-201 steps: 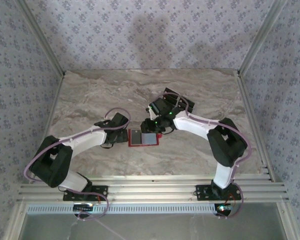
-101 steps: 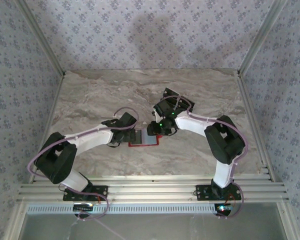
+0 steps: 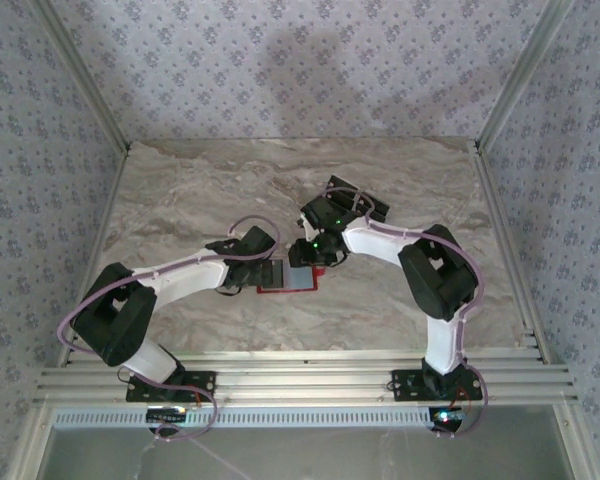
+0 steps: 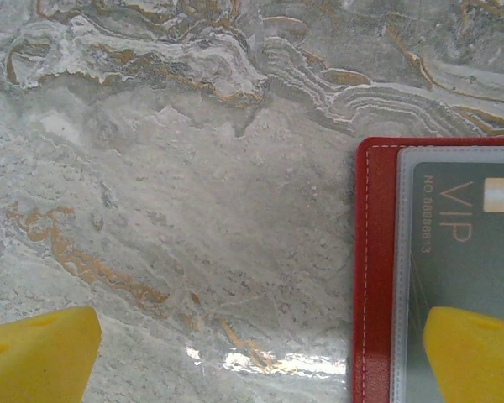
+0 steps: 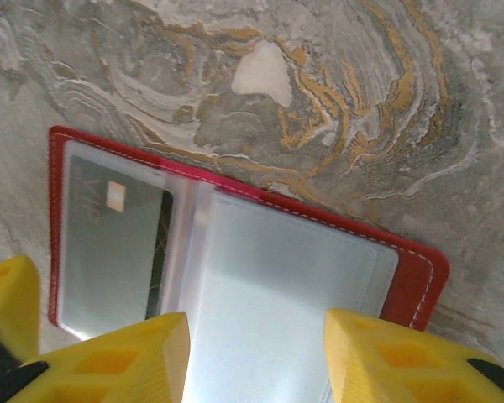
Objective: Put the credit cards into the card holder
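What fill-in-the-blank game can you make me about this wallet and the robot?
The open card holder is coloured ___. The card in its pocket says ___. The left gripper has its jaws wide ___. Missing words: red, VIP, open.

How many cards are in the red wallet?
1. A dark VIP card sits in the clear pocket on the robot's left side of the open red wallet. The other pocket looks empty; another card could hide behind this one.
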`<state>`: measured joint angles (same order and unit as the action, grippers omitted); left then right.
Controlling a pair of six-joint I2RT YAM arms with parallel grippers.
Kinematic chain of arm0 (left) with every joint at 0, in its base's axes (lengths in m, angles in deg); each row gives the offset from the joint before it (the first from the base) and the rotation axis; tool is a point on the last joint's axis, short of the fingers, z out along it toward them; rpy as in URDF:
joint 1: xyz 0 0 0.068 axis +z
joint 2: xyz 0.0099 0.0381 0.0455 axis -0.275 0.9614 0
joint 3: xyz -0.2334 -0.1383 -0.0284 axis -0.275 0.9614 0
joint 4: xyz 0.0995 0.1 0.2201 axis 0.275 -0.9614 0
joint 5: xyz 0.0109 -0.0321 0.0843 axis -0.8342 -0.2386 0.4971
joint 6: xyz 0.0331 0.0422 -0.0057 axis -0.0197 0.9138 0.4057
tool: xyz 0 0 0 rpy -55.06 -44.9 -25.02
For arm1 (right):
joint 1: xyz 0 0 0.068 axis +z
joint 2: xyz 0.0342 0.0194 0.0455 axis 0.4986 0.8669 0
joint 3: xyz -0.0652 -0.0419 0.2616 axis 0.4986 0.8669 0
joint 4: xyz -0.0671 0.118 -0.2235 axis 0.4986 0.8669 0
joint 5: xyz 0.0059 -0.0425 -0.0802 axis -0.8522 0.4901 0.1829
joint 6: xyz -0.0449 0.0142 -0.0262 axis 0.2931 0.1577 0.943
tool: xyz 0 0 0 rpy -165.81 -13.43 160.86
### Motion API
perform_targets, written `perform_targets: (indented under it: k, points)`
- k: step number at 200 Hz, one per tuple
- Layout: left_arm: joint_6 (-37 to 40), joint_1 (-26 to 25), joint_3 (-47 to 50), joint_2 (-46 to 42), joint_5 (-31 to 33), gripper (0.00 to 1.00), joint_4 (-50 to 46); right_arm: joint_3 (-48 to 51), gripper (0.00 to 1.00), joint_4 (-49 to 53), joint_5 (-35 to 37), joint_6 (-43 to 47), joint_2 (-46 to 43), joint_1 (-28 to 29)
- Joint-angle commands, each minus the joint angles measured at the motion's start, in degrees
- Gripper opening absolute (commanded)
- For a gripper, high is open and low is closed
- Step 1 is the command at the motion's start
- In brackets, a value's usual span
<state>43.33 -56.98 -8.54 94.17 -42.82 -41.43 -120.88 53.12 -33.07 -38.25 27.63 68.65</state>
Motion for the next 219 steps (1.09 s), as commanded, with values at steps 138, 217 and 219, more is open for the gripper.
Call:
perform_targets:
  k: [138,217,219]
  points:
    - [1.97,-4.00,8.14,-8.17,-6.14,0.99,14.69,0.00,0.48,-4.11,-5.24,-5.25,4.78,2.04]
    - [3.84,-7.34,10.16,-8.82,-8.10,0.99,22.53,0.43,0.48,-4.64,-5.50,-5.58,4.92,2.03]
    - [3.90,-7.44,10.10,-8.63,-8.14,0.99,22.58,0.44,0.48,-4.61,-5.50,-5.62,4.92,1.99]
